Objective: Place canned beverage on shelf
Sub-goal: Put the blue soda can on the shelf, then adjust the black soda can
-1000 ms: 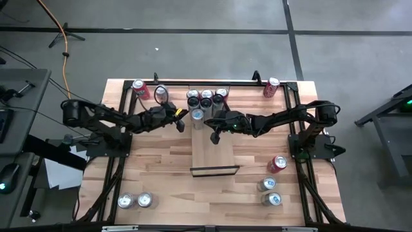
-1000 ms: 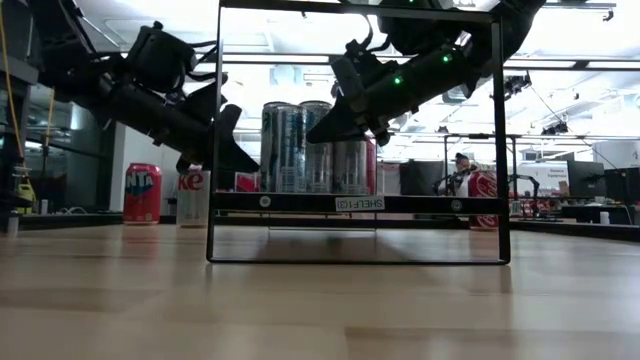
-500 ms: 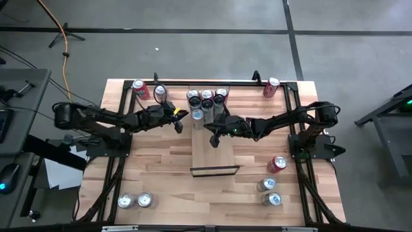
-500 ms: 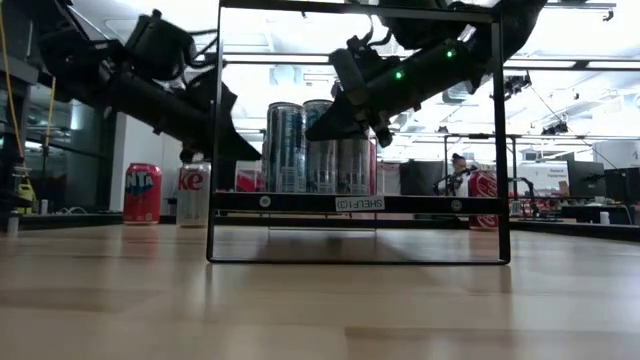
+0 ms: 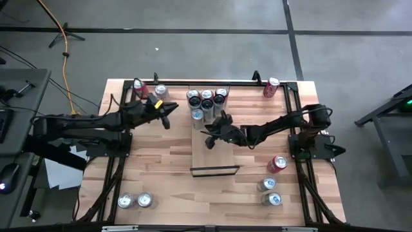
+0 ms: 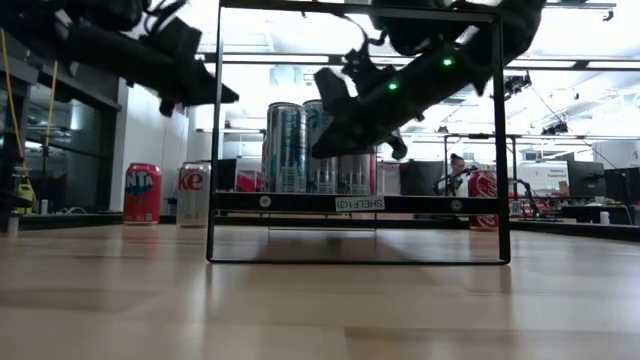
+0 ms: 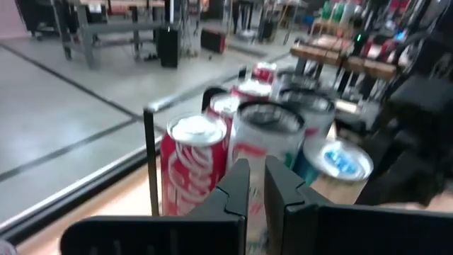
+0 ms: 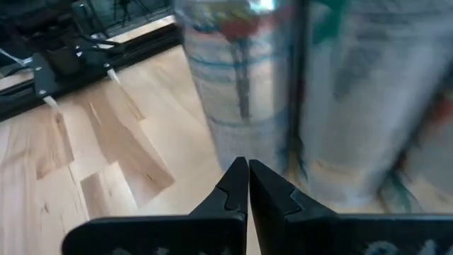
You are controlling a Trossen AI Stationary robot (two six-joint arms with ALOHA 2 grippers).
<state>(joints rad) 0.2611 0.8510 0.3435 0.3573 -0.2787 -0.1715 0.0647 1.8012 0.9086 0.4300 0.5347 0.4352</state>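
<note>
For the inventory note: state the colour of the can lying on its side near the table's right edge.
Red with a silver top: the tipped can, clearest in the high view.

Ceiling strip lights (image 6: 300, 62) glare behind the shelf (image 6: 355, 203), silhouetting both arms dark. Overhead, light falls even with soft shadows. Near the shelf, cans (image 8: 283, 85) in the wrist views blur heavily.

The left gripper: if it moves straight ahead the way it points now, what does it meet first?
Probably the silver can right ahead of the left gripper, with the red can beside it; depth is unclear.
</note>
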